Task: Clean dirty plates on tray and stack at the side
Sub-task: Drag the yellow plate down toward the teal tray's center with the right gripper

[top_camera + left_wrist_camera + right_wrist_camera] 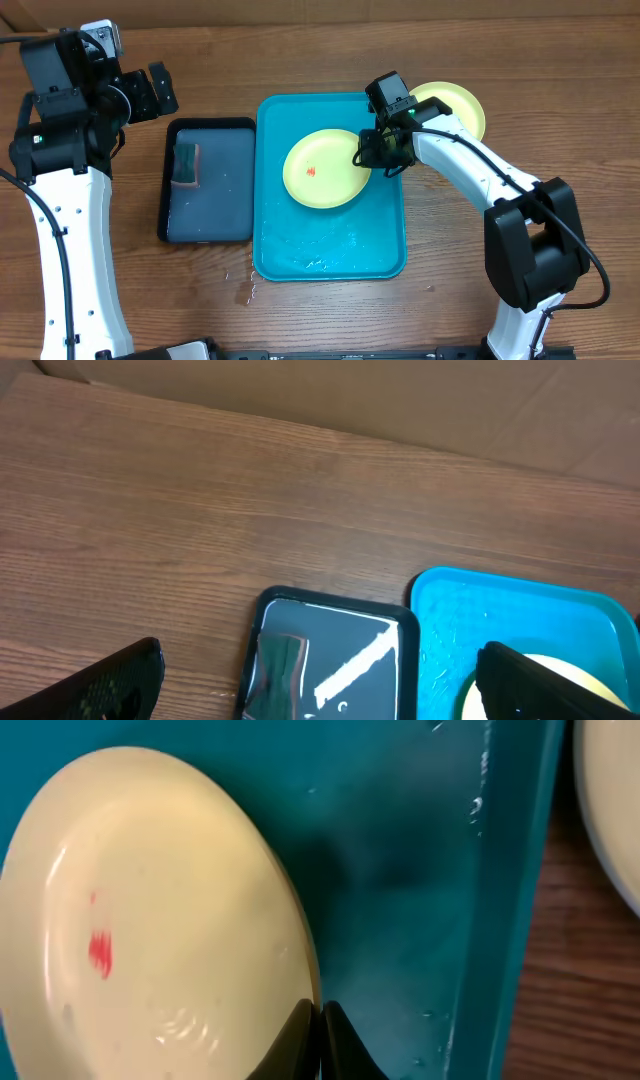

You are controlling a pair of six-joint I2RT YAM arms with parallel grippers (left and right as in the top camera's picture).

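Second plate (462,100) partly covered by right arm (470,165). Dirty plate (150,920), teal tray (500,620), dark tray (340,600) cut off by frame edges.

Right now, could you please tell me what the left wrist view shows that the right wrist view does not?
Only the left wrist view shows the wet dark tray and the left claw, wide open. Only the right wrist view shows the red smear on the yellow plate, the right claw shut on its rim, and the edge of a second plate beyond the tray. Both show the teal tray, the yellow plate and the wooden table.
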